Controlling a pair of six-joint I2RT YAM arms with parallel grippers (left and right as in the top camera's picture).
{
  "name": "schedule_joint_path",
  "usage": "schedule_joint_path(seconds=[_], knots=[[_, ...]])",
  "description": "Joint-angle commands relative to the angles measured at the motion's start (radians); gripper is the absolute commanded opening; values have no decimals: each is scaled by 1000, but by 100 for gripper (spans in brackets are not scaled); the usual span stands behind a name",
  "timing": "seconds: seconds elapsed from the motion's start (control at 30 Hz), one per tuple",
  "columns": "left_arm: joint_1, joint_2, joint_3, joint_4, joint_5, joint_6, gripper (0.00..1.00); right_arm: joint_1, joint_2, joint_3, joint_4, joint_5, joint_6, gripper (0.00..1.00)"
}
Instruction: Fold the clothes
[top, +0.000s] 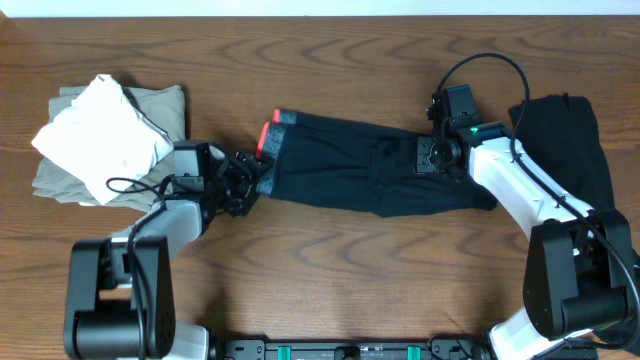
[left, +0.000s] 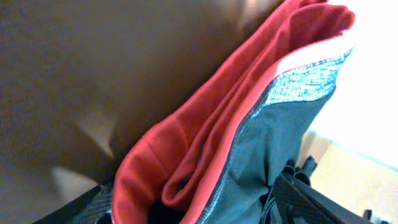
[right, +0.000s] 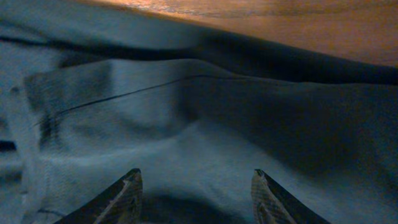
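Observation:
The black pants (top: 370, 165) lie stretched across the middle of the table, with the coral-red waistband lining (top: 267, 137) at their left end. My left gripper (top: 245, 182) is at that end. In the left wrist view the red lining (left: 186, 155) and dark fabric are bunched between its fingers (left: 199, 208), and it is still open, closing on the waistband. My right gripper (top: 436, 155) sits over the right part of the pants. Its fingers (right: 196, 186) are open with black cloth (right: 205, 118) close beneath them. A plain black piece (top: 565, 150) lies at the far right.
A pile of white (top: 100, 135) and khaki (top: 165, 105) clothes lies at the back left, next to my left arm. Bare wooden table (top: 350, 270) shows in front of the pants. The plain black piece lies partly under my right arm.

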Motion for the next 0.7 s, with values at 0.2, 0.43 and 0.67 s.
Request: schedule_joint_path(seconds=[0.2,0.43,0.67], knots=[[-12,166,-51,42,-169,67,63,-8,-24,3,-11,11,-12,54],[-12,171,-51,97,-182,104,58,-8,-24,3,-11,10,-9,53],[-34,211,-51,187,-208,103,57,-8,-24,3,-11,10,3,53]])
